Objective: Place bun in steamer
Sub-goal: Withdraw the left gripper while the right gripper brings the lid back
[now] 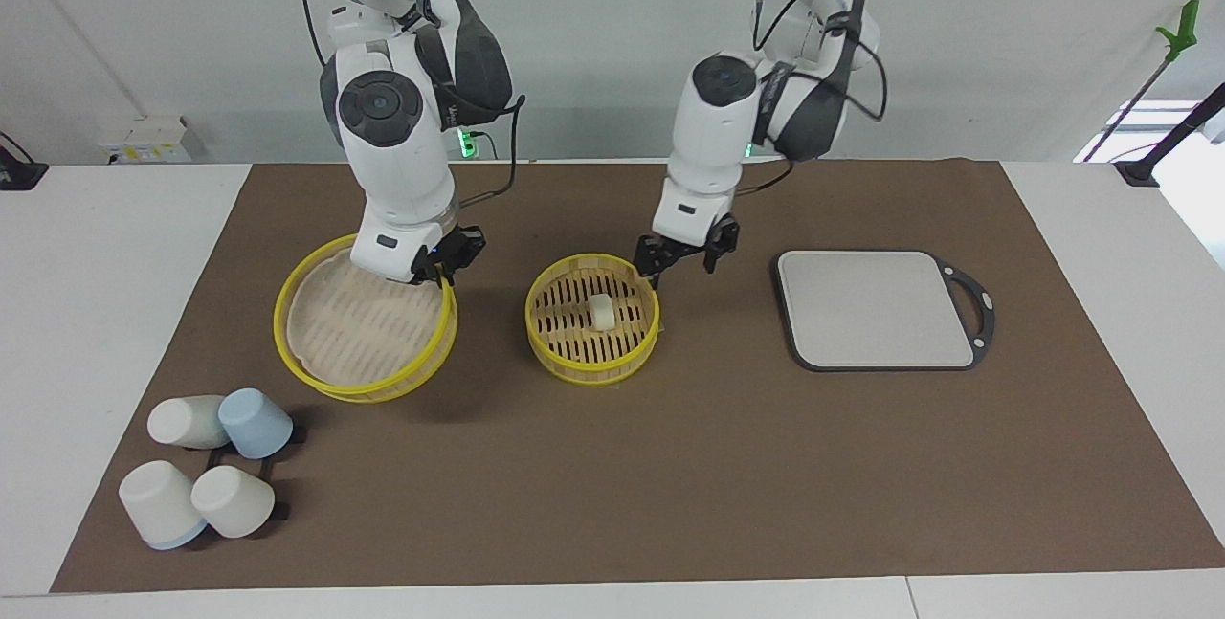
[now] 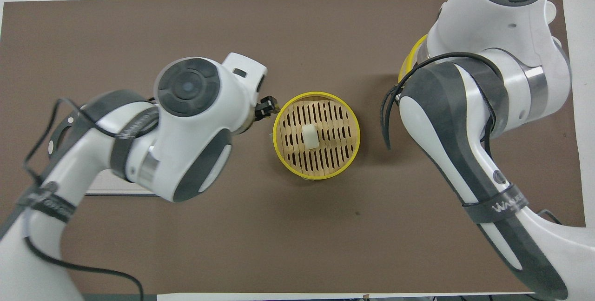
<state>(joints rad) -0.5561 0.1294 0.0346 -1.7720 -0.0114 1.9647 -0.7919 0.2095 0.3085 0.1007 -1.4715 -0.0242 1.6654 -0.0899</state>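
In the facing view, the bun (image 1: 600,312) lies on the slatted floor of the steamer (image 1: 539,327), which sits at the middle of the frame on the brown mat (image 1: 670,466). The left gripper (image 1: 681,258) hangs well above the mat beside the steamer's upper right rim, its fingers spread apart and holding nothing. At centre left, the right gripper (image 1: 442,267) is clenched on the yellow rim of the lid (image 1: 356,337), which hangs tilted with its lower edge well above the mat. Four cups (image 1: 206,466) lie clustered at the lower left of the frame, three white and one blue, and a grey board (image 1: 876,308) with a black handle lies flat at centre right. In the overhead view, the steamer (image 2: 280,150) is at the middle of the frame with the bun (image 2: 309,136) lying near the centre of its floor, clear of the rim. The left gripper (image 2: 267,106) shows only as a dark tip peeping out from under the white arm, just beside the steamer's upper left rim. The right arm fills the right side of the frame and hides its gripper; only a short yellow arc of the lid (image 2: 411,54) shows beside it at the upper right.
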